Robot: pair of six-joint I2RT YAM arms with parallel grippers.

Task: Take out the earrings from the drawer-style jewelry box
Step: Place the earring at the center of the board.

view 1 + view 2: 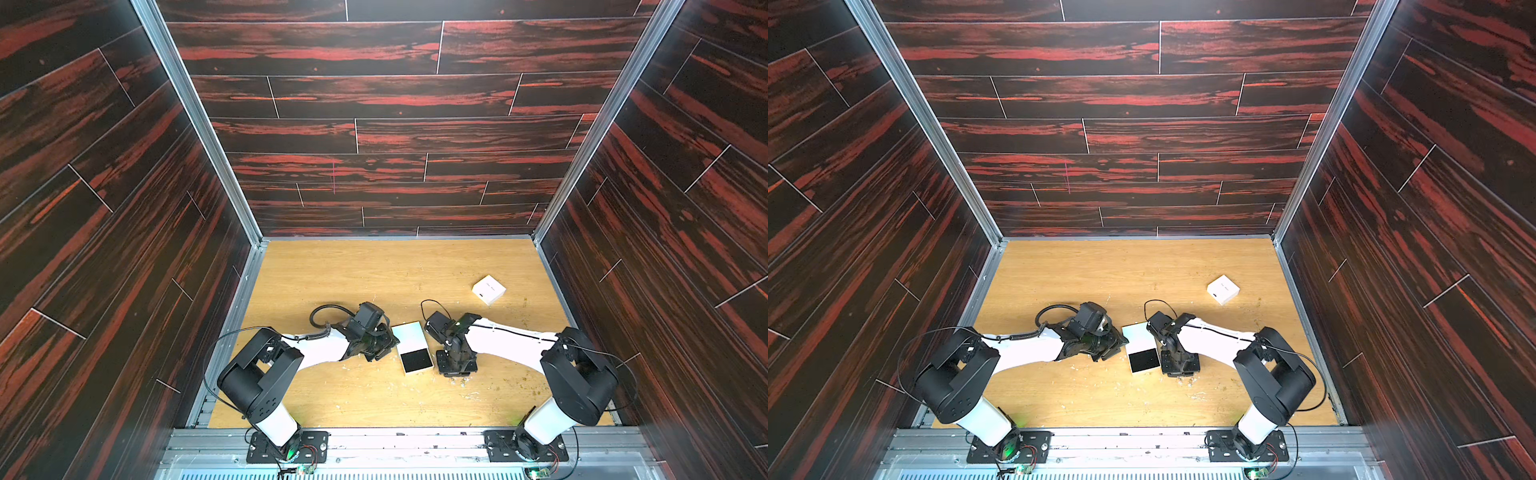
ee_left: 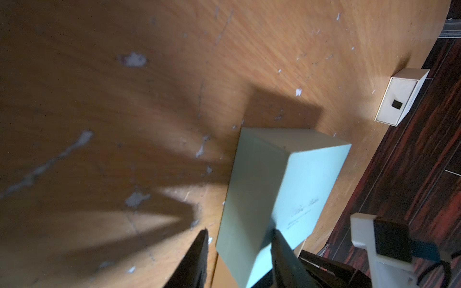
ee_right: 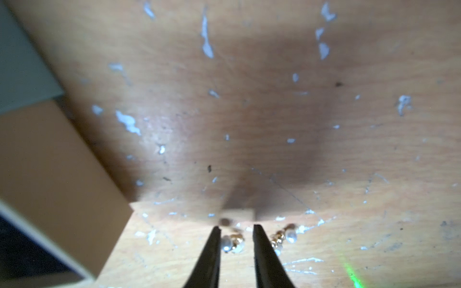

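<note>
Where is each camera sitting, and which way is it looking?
Top views: high above the robot's side, looking down at the table; the left arm and right arm show.
Left wrist: on the left arm, looking across the table past the left gripper at the box and the far small box.
Right wrist: on the right arm, looking down past the open right gripper at the earrings.
Shared: both wrist views and both top views show the box.

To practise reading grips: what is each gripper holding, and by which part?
The left gripper clamps the pale mint cardboard sleeve across one end. The right gripper holds nothing; pearl-and-gold earrings lie loose between its open jaws.
</note>
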